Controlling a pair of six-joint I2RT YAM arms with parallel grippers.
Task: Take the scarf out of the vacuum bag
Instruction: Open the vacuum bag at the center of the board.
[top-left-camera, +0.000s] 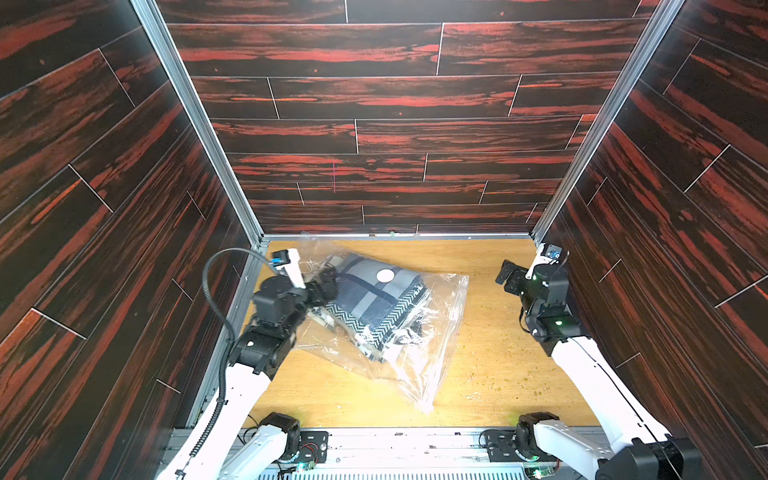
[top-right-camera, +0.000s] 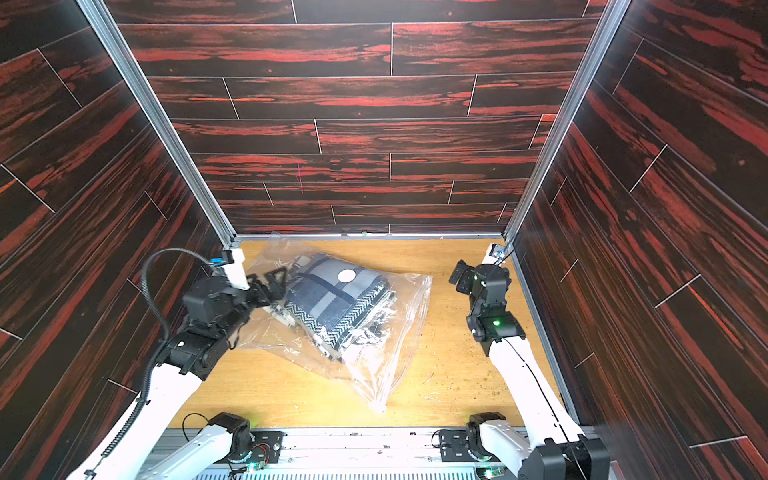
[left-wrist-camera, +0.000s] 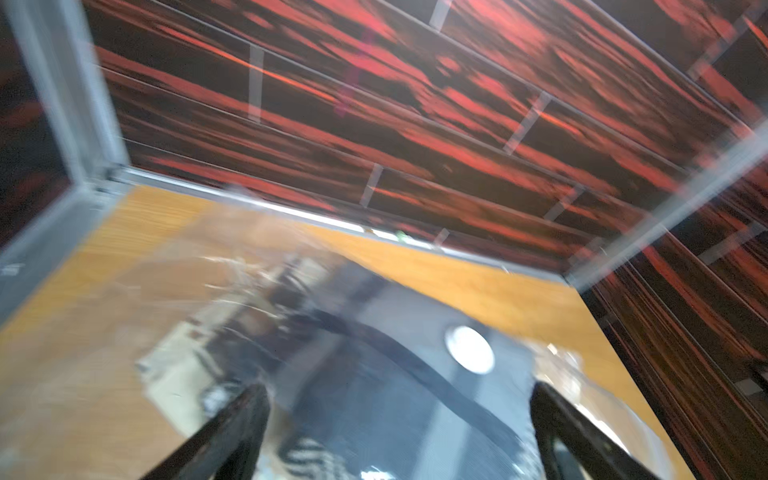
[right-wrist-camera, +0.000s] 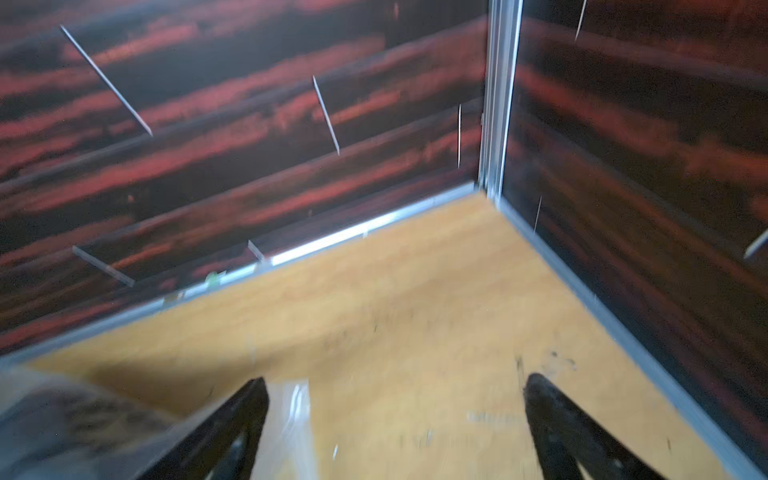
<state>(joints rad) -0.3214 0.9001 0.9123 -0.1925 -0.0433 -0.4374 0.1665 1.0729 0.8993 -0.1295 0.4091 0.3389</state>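
The clear vacuum bag (top-left-camera: 440, 316) (top-right-camera: 403, 316) lies slantwise on the wooden table, its round white valve (top-left-camera: 385, 275) (left-wrist-camera: 469, 349) facing up. Inside it is the folded scarf (top-left-camera: 370, 303) (top-right-camera: 332, 303), blue and grey with a herringbone edge. My left gripper (top-left-camera: 328, 278) (top-right-camera: 276, 280) is open at the bag's far left end. In the left wrist view its fingers straddle the scarf (left-wrist-camera: 374, 395) seen through the plastic, with the gripper (left-wrist-camera: 399, 390) holding nothing. My right gripper (top-left-camera: 507, 274) (top-right-camera: 459, 274) (right-wrist-camera: 395, 382) stands open over bare table, to the right of the bag's corner (right-wrist-camera: 291, 415).
Dark red wood-pattern walls with aluminium corner posts (top-left-camera: 195, 112) close in the table (top-left-camera: 498, 395) on three sides. Small crumbs (top-left-camera: 490, 361) are scattered on the right part. The arm bases (top-left-camera: 282, 436) sit along the front edge.
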